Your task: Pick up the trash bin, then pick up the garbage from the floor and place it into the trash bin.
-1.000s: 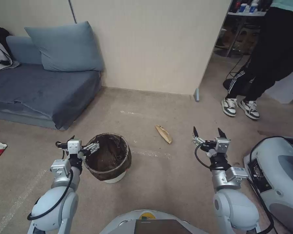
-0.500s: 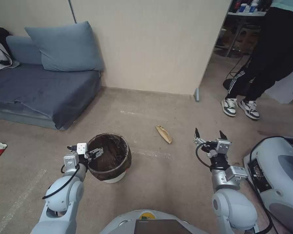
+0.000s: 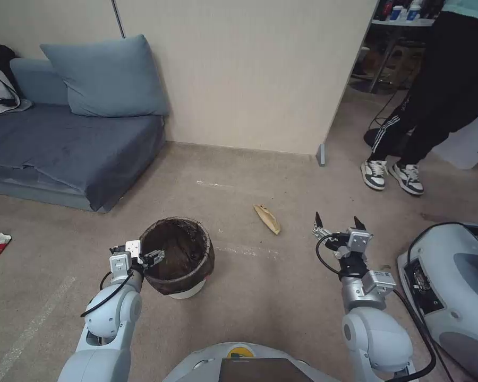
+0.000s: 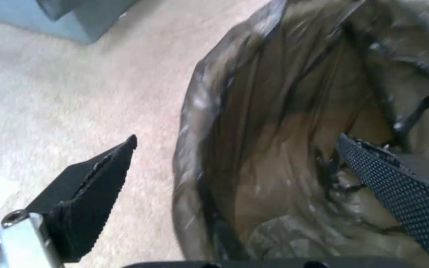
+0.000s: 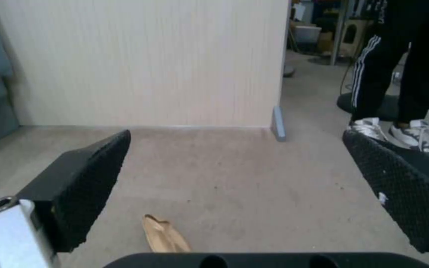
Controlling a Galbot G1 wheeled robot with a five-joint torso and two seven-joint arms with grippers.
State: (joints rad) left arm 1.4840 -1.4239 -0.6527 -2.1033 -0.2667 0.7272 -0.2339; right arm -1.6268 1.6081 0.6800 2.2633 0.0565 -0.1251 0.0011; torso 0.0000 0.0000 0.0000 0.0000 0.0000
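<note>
The trash bin (image 3: 178,254), standing on the floor, is straddled at its near-left rim by the wide-open left pincer (image 3: 138,253), one finger (image 4: 403,186) inside the liner, one outside, while the right pincer (image 3: 338,227) is held wide, well apart.

Bare carpet (image 3: 281,276) around brown wrapper (image 3: 266,218)

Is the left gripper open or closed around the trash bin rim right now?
Open. The left gripper straddles the trash bin rim, one finger outside, one inside, not clamped.
</note>
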